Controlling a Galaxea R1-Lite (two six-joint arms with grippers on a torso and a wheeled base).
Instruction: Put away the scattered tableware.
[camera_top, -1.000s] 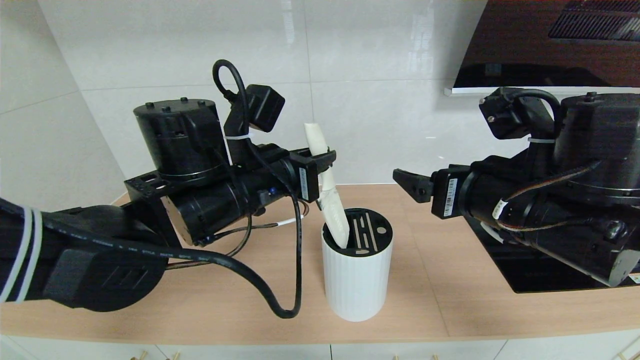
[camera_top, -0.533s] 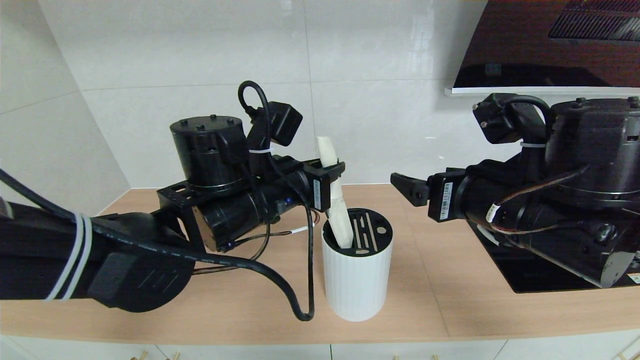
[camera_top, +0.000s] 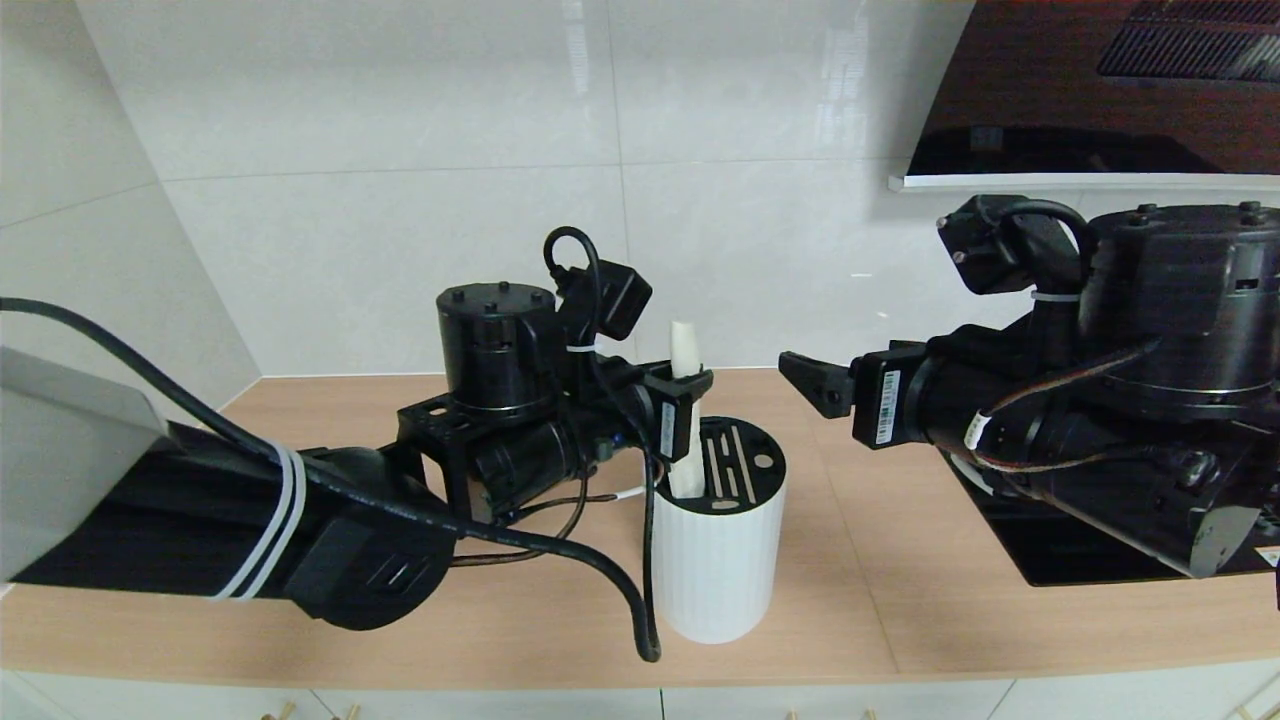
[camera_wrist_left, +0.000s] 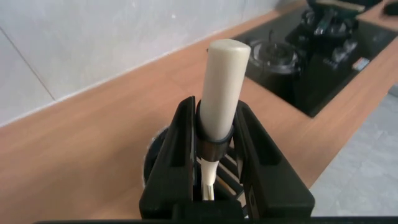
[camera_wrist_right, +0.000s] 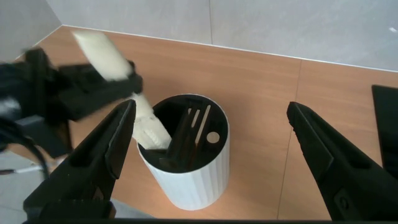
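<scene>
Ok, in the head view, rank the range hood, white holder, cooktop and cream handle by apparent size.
1. range hood, though the frame cuts it off.
2. white holder.
3. cooktop, mostly hidden by the right arm, so its place against the holder is unsure.
4. cream handle, clearly the smallest.

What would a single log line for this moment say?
left end effector: shut on cream-handled utensil, lower end in white holder | right end effector: open, apart from holder

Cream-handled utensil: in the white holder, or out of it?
Partly in: the utensil has its lower end inside the holder, its handle sticking up above the rim, clamped by the left gripper.
</scene>
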